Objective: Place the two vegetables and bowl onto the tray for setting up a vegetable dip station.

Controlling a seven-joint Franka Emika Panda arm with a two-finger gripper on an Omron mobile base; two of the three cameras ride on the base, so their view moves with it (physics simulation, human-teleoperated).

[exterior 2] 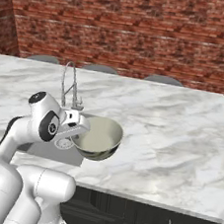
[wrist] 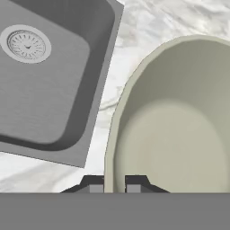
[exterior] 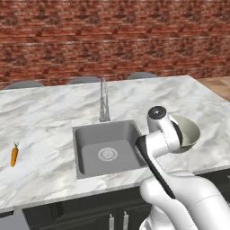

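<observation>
Jaws (wrist: pixel 114 183) clamped astride bowl (wrist: pixel 179 130) rim, bowl mouth-up beside sink (exterior: pixel 108 148); carrot (exterior: pixel 14 155) leaf-end away from the robot.

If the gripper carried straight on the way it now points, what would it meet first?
Nothing new: the gripper already straddles the rim of the bowl, one finger each side. Pushing on would probably press the bowl toward the marble counter below it.
</observation>
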